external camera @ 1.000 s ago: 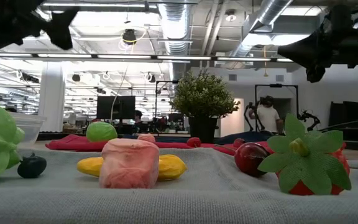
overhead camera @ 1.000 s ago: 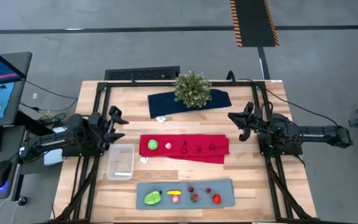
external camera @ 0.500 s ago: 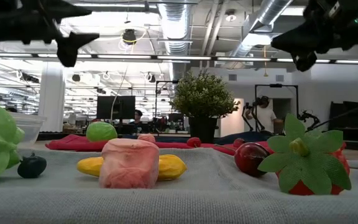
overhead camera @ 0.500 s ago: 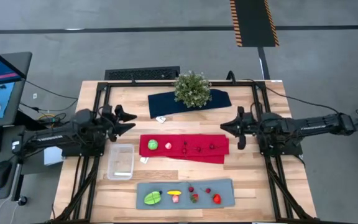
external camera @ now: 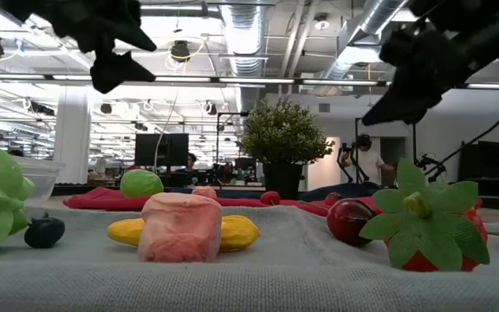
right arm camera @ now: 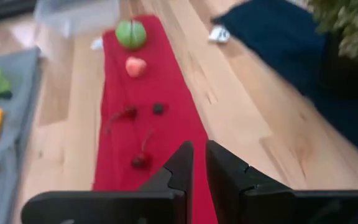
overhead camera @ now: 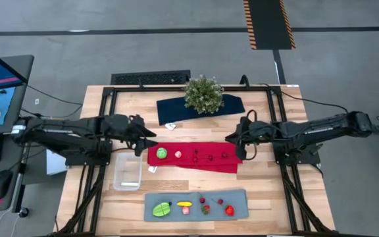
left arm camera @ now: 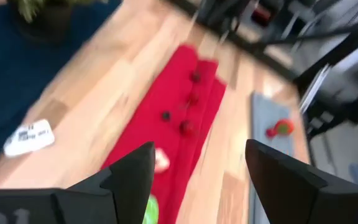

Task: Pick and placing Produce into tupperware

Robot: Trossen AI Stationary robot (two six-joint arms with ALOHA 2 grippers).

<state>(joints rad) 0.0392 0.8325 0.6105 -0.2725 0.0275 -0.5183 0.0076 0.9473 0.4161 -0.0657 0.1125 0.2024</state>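
Left tool (overhead camera: 151, 142) spread and empty, poised just off the left end of the red cloth (overhead camera: 196, 164). Right tool (overhead camera: 231, 139) nearly pressed together, pinching nothing, hovering over that cloth's far right end. On the cloth between them: round green produce (overhead camera: 161, 153) and a pink piece (overhead camera: 177, 155) toward the left, small dark cherries (overhead camera: 209, 157) toward the right. Cloth's long axis running left to right. Tupperware (overhead camera: 127, 171) empty on the worktop, just near-left of the left tool. More produce farther off on the near grey mat (overhead camera: 239, 207). Likely first pick: green piece, just right of the left tool, closer arm, short carry to the tupperware.
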